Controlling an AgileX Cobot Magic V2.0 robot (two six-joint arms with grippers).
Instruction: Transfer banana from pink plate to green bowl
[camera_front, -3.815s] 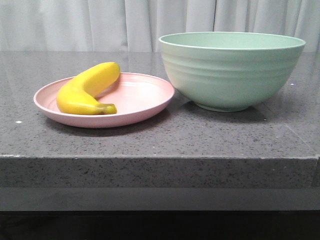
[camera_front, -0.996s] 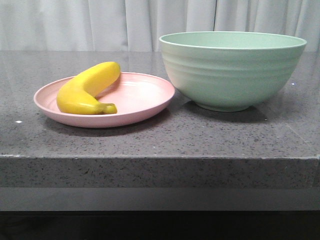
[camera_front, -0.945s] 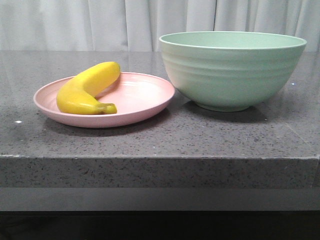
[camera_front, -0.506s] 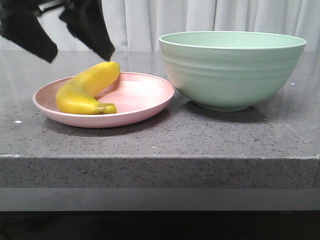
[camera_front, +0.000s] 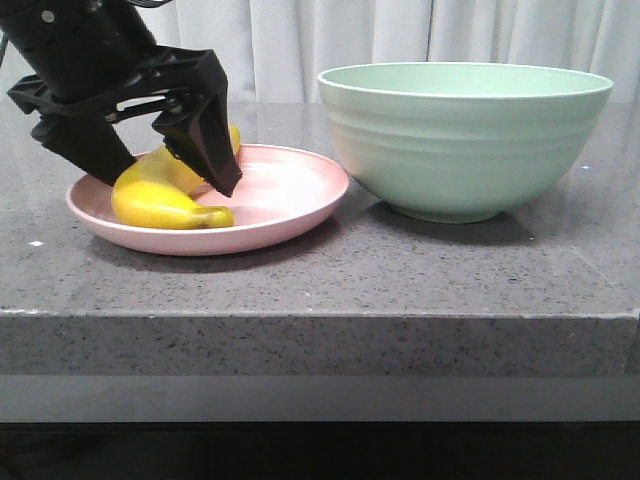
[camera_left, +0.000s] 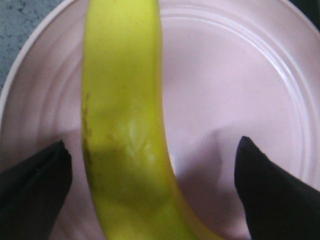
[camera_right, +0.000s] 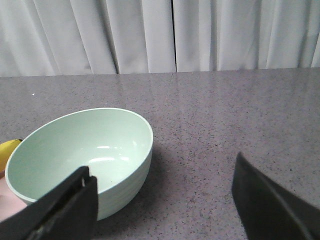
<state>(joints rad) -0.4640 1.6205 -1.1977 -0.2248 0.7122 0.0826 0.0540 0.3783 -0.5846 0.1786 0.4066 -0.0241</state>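
Observation:
The yellow banana (camera_front: 160, 198) lies on the pink plate (camera_front: 280, 215) at the left of the table. My left gripper (camera_front: 165, 178) is open and down over the plate, one finger on each side of the banana, not closed on it. In the left wrist view the banana (camera_left: 125, 125) runs between the two black fingertips (camera_left: 35, 175) over the pink plate (camera_left: 225, 90). The green bowl (camera_front: 465, 140) stands to the right of the plate and is empty. My right gripper (camera_right: 160, 200) is open and empty, in the air with the bowl (camera_right: 75, 155) in its view.
The grey speckled stone table (camera_front: 400, 270) has its front edge close below the plate and bowl. White curtains (camera_front: 400, 35) hang behind the table. The right arm does not show in the front view.
My left gripper has come down from the upper left and now straddles the banana on the plate. The banana, plate and bowl have not moved.

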